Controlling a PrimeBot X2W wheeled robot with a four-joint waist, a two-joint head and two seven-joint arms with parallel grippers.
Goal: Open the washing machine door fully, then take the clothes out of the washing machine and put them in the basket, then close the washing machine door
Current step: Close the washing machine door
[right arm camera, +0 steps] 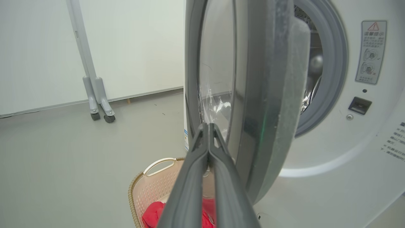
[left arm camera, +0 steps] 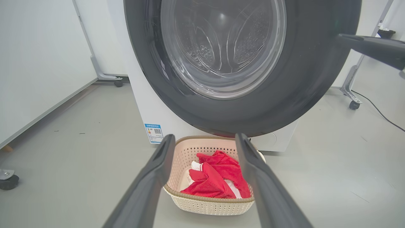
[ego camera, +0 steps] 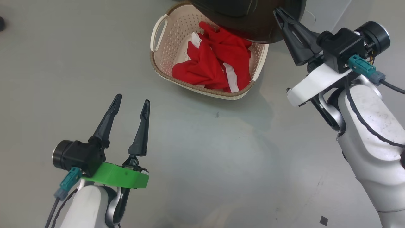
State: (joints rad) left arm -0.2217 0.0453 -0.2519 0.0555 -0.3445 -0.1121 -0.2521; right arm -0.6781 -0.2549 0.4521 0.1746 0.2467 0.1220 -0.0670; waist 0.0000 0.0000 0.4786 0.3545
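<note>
Grey floor [ego camera: 221, 158]; red clothes [ego camera: 218, 63] heaped in cream basket [ego camera: 157, 34] below open washing machine door [left arm camera: 300, 79]. Left claw [ego camera: 133, 100] apart, empty. Right claw [ego camera: 277, 12] pressed together beside door rim.

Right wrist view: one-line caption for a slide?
Shut right claw beside open glossy black-rimmed round door; red fabric garment in cream perforated basket.

Clothes [left arm camera: 218, 180] in basket [left arm camera: 205, 205], door [left arm camera: 300, 95] seemingly ajar above, left pincer [left arm camera: 204, 136] spread

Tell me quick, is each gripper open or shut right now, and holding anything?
Left gripper: open, holding nothing.
Right gripper: shut, holding nothing, tips by the door.
</note>
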